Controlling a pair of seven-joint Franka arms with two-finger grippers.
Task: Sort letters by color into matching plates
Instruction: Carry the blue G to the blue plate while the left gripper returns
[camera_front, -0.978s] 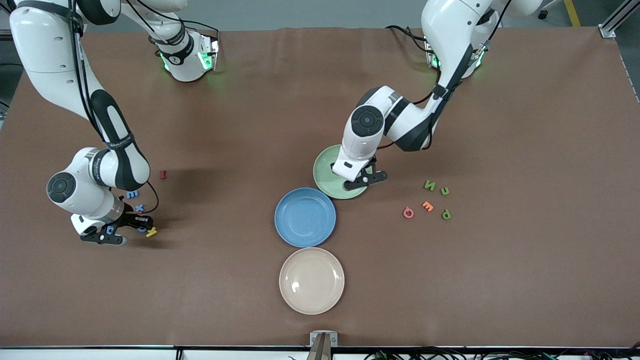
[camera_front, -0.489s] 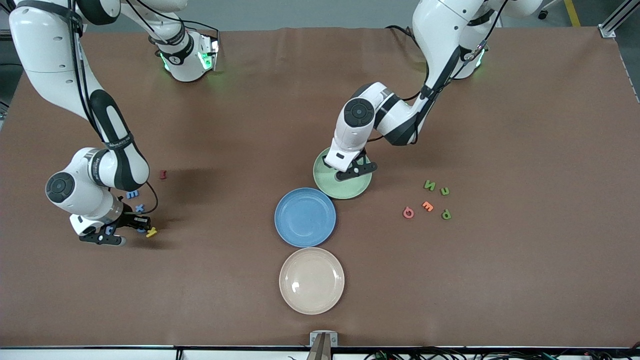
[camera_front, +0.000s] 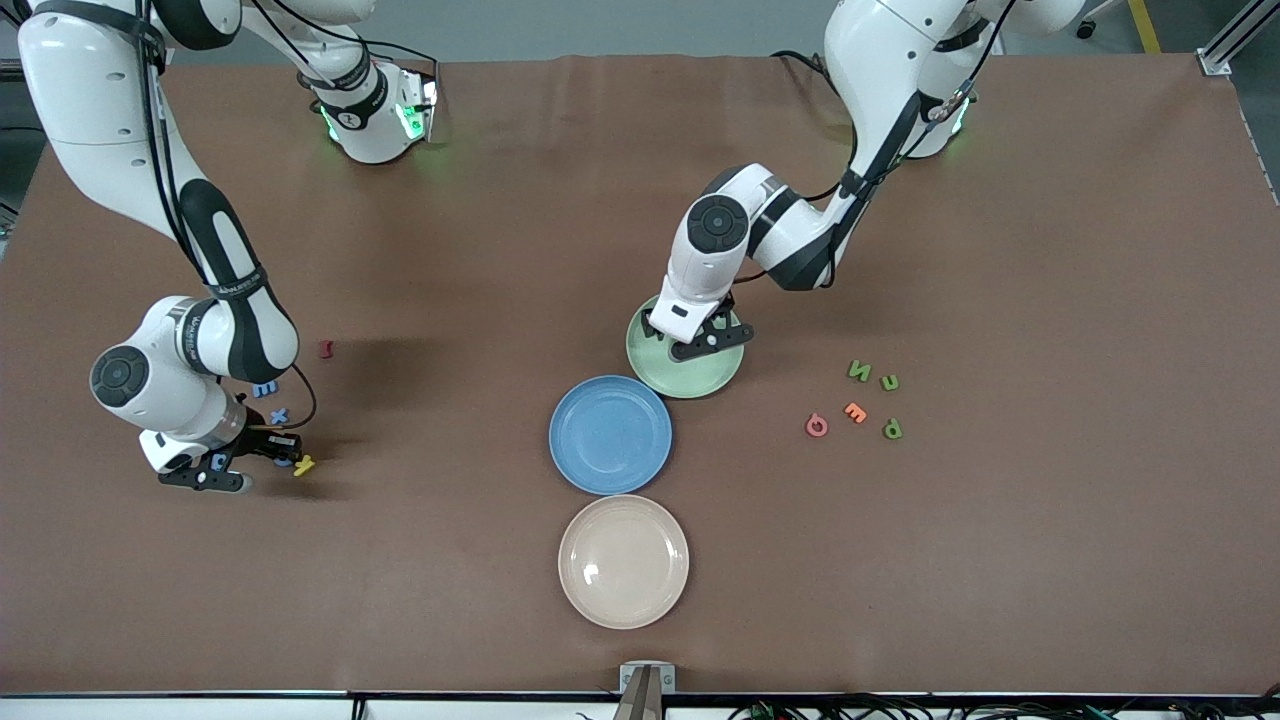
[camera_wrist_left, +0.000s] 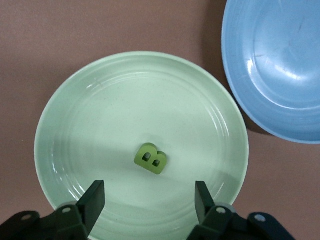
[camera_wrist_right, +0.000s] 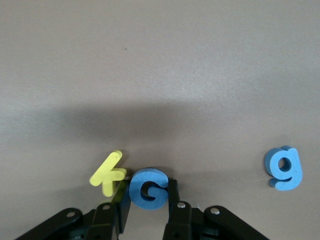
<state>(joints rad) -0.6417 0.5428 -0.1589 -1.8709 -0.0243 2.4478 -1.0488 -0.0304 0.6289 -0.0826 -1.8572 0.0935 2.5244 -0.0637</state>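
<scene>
You see a light green plate (camera_front: 690, 385) at the frame's centre, with a green B (camera_wrist_left: 150, 158) lying flat inside it. A blue plate (camera_front: 610, 435) touches it just below. Three green letters (camera_front: 860, 371) lie at the right. At the lower left, a blue G (camera_wrist_right: 147, 189) sits pinched between black fingers, a blue g (camera_wrist_right: 284, 168) nearby.

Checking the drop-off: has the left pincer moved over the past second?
Yes. The left pincer shifted a few centimetres while over the green plate, toward the arms' bases.
</scene>
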